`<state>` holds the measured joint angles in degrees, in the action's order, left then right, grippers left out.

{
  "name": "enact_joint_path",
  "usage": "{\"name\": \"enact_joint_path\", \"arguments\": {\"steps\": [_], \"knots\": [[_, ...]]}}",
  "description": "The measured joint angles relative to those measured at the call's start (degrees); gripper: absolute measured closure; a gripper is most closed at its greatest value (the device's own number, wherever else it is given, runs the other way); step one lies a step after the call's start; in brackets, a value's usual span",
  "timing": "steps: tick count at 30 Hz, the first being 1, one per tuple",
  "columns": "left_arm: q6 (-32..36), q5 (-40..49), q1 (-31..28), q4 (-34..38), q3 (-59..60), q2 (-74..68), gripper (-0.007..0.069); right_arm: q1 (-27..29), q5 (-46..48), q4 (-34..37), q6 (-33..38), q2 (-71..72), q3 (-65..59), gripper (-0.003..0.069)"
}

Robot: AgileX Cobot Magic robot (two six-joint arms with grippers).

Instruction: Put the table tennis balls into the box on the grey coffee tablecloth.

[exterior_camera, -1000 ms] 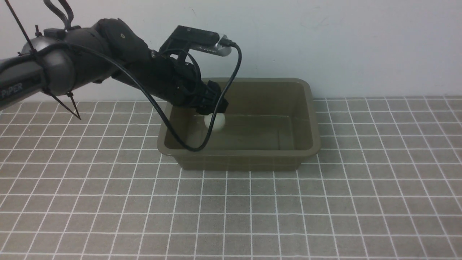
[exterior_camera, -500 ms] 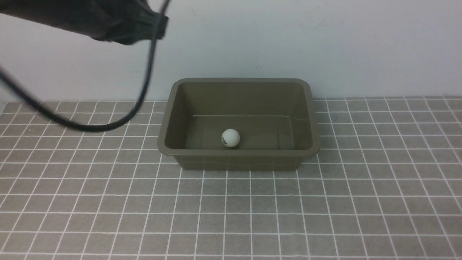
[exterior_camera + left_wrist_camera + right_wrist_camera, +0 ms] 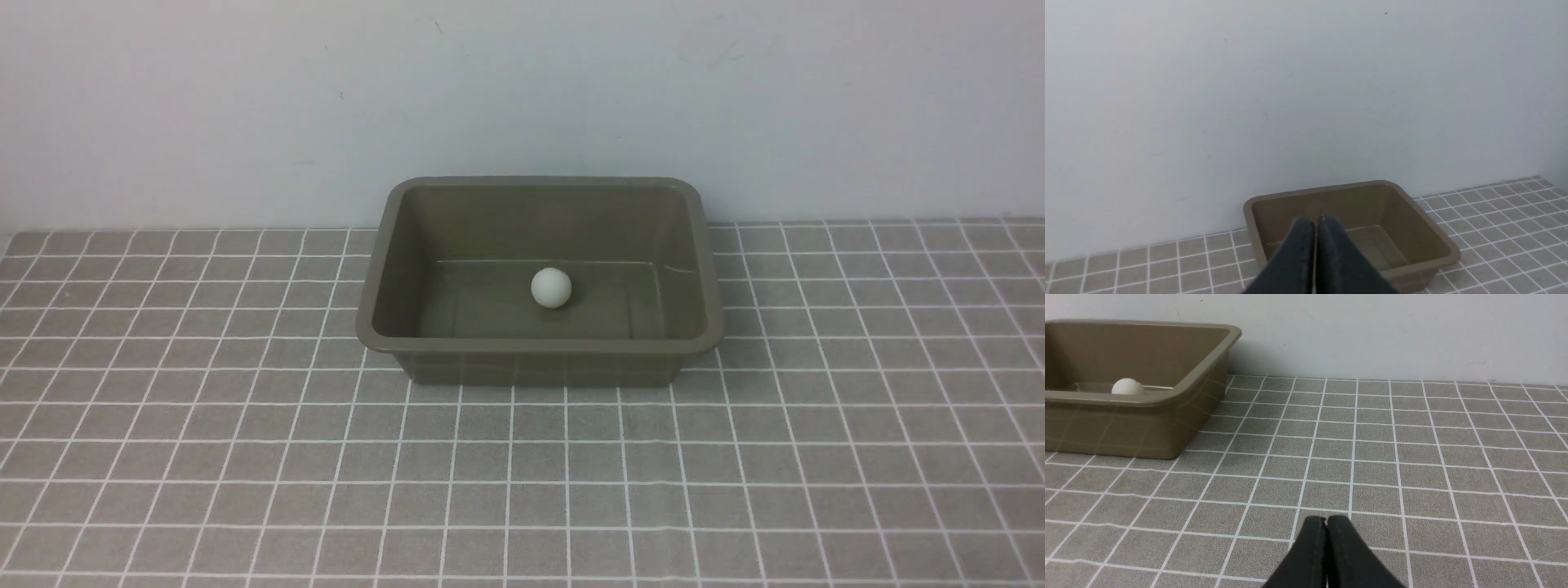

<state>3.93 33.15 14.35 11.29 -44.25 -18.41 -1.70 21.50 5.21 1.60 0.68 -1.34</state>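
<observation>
- Nearest me, the right claw (image 3: 1326, 518) hangs low over the cloth (image 3: 522, 490), its jaws pressed together and empty.
- The left claw (image 3: 1315, 220) points nearly level from higher up, likewise closed on nothing.
- Further on, the box (image 3: 539, 345) stands on the cloth, close to the wall (image 3: 522, 82).
- The ball (image 3: 551, 287) lies on the box floor, about midway and clear of the sides.
- I'd guess it is feather-light, hard-shelled, smooth and quick to roll. Pinch it gently across its middle, or it will squirt out.
</observation>
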Motion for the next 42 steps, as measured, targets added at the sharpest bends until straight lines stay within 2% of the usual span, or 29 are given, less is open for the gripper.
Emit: {"name": "enact_joint_path", "arguments": {"steps": [6, 10, 15, 19, 26, 29, 33, 42], "knots": [[-1.14, -4.71, 0.0, 0.0, 6.96, 11.75, 0.0629, 0.0, 0.0, 0.0, 0.0, 0.0, 0.0, 0.0673], [-1.63, -16.17, -0.09, 0.29, 14.53, 19.21, 0.0629, 0.0, 0.0, 0.0, 0.0, 0.0, 0.0, 0.0673], [-1.71, -24.69, -0.09, 0.31, 22.13, 19.56, 0.0628, 0.0, 0.06, 0.0, 0.0, 0.0, 0.0, 0.0673], [1.01, -26.68, -0.09, 0.15, 27.3, 19.56, 0.0628, 0.0, 0.06, 0.0, 0.0, 0.0, 0.0, 0.0673], [5.23, -27.36, -3.29, -1.48, 36.16, 19.56, 0.0628, 0.0, 0.06, 0.0, 0.0, 0.0, 0.0, 0.0673], [5.41, -27.25, -9.33, -1.77, 42.86, 19.5, 0.0628, 0.0, 0.06, 0.0, 0.0, 0.0, 0.0, 0.0673], [5.2, -25.32, -13.47, -2.15, 45.74, 19.46, 0.0628, 0.0, 0.06, 0.0, 0.0, 0.0, 0.0, 0.0673], [5.2, -14.98, -14.2, -2.63, 45.85, 19.46, 0.0628, 0.0, 0.06, 0.0, 0.0, 0.0, 0.0, 0.0673]]}}
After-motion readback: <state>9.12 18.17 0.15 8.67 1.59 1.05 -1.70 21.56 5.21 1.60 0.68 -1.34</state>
